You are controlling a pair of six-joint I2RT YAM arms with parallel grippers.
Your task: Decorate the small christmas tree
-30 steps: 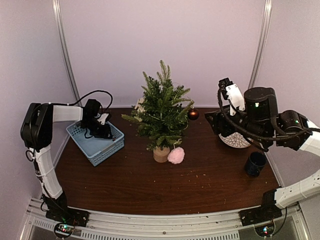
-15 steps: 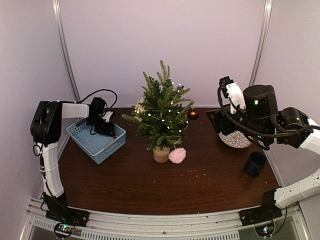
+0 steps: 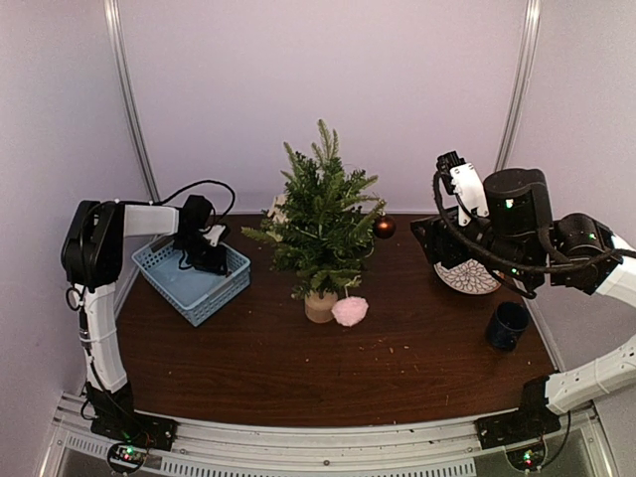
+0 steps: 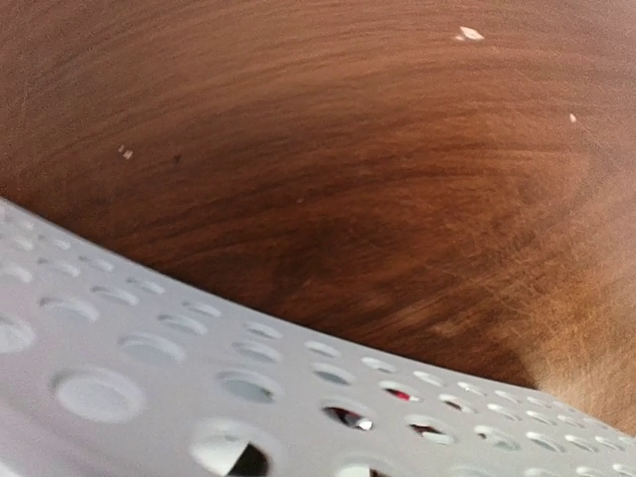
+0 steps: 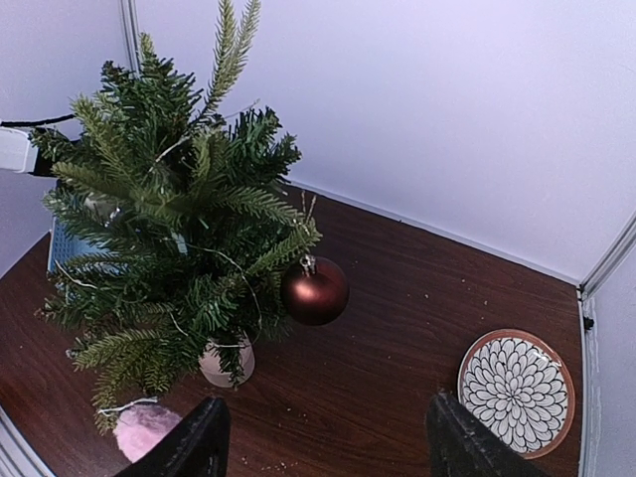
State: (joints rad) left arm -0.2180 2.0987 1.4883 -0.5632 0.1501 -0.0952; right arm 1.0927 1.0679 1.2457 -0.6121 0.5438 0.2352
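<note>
The small christmas tree [image 3: 320, 219] stands on its pale wooden base at the table's middle, and also shows in the right wrist view [image 5: 169, 229]. A thin light wire runs through its branches, unlit. A dark red bauble [image 3: 385, 228] hangs from a right-hand branch [image 5: 314, 290]. A pink pompom [image 3: 349, 311] hangs from a low branch by the base. My left gripper [image 3: 204, 253] is down inside the blue basket [image 3: 189, 283]. Its wrist view shows only the perforated basket wall [image 4: 149, 378] and table, no fingers. My right gripper [image 5: 328, 447] is open and empty, held high to the right of the tree [image 3: 432, 243].
A flower-patterned plate [image 3: 467, 278] lies at the back right under my right arm, and shows in the right wrist view [image 5: 517, 393]. A dark cup [image 3: 508, 326] stands near the right edge. Walls close the back and sides.
The tree's small lights were lit half a second ago and are dark now. My left gripper shifted slightly right inside the basket over the last second. The right arm barely moved.
</note>
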